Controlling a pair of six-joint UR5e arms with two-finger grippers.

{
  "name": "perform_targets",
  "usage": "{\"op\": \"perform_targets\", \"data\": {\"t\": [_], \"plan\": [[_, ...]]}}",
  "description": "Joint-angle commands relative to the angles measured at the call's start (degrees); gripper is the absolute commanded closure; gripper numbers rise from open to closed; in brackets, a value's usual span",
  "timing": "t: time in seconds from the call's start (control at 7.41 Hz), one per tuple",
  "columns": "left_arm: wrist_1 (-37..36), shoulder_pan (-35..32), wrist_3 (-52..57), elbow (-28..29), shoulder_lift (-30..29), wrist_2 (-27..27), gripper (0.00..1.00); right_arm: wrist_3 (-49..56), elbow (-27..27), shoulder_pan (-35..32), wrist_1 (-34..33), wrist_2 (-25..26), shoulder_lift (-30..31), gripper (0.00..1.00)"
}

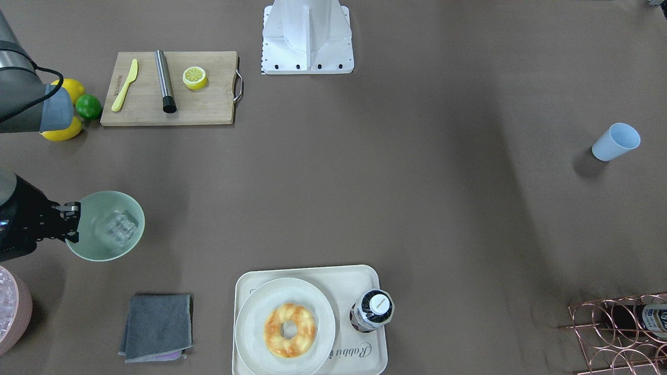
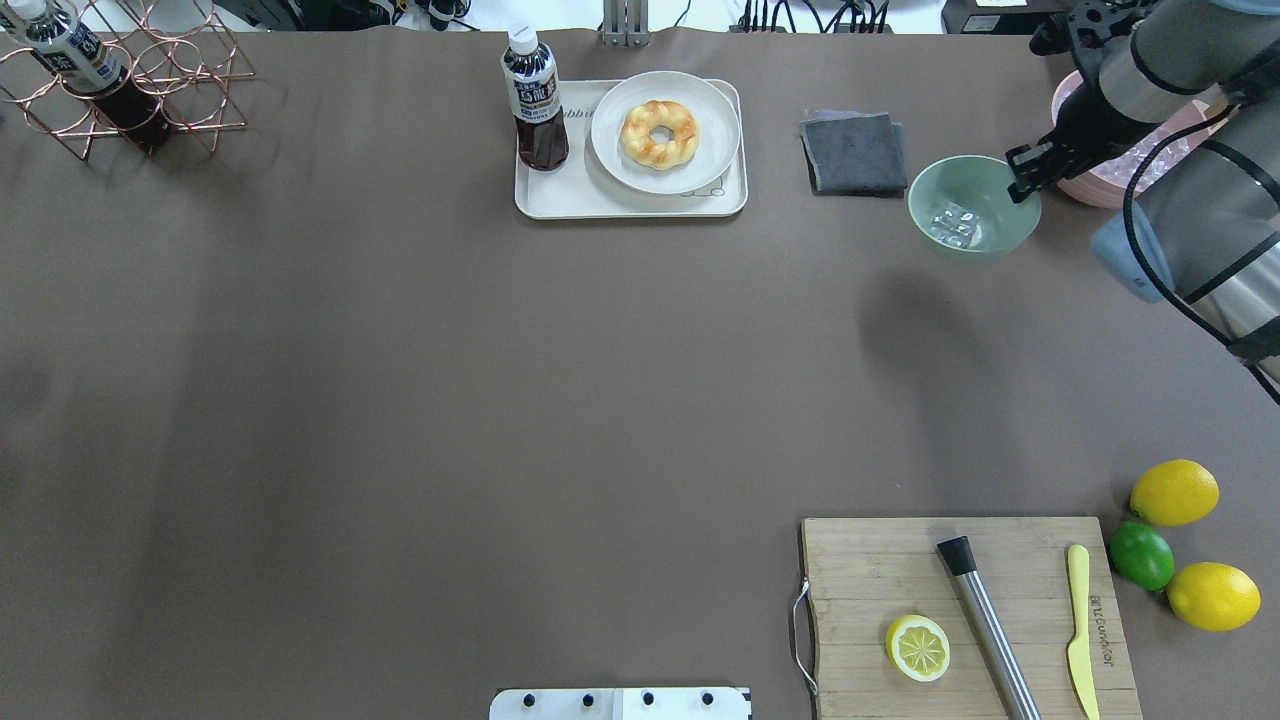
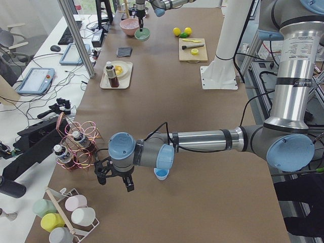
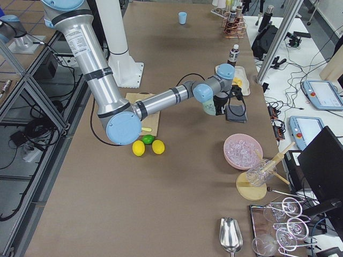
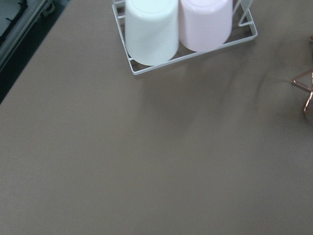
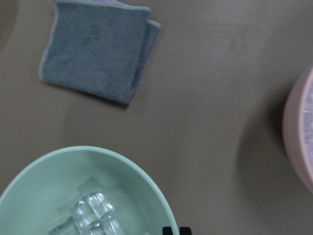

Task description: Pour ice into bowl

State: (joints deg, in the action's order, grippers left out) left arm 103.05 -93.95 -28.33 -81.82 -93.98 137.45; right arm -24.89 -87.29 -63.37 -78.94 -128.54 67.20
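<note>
Some ice (image 2: 955, 222) lies in the bowl (image 2: 990, 248) my right end effector (image 2: 1022, 178) pinches at 3 o'clock; left end effector (image 3: 115, 182), open and empty.

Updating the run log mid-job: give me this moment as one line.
right end effector: shut on mint-green bowl rim | ice cubes: in bowl | left end effector: open, empty

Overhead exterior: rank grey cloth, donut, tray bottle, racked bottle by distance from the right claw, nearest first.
Measured from the right claw, on the bowl rim:
1. grey cloth, just to the view's left of the bowl.
2. donut, further left along the far edge.
3. tray bottle, on the donut's left.
4. racked bottle, far-left corner.
</note>
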Motion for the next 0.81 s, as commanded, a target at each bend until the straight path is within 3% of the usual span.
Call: {"op": "perform_targets", "data": {"t": [0.0,0.68], "plan": [[4.1,1.6,-0.7,-0.9,0.8,5.1,0.03,9.9,1.2,-6.7,0.4,-4.0,6.2,1.00],[4.3,2.3,-2.2,-1.5,3.0,4.5,0.03,18.1,9.4,-12.3,10.9,-6.8,13.0,1.00]]}}
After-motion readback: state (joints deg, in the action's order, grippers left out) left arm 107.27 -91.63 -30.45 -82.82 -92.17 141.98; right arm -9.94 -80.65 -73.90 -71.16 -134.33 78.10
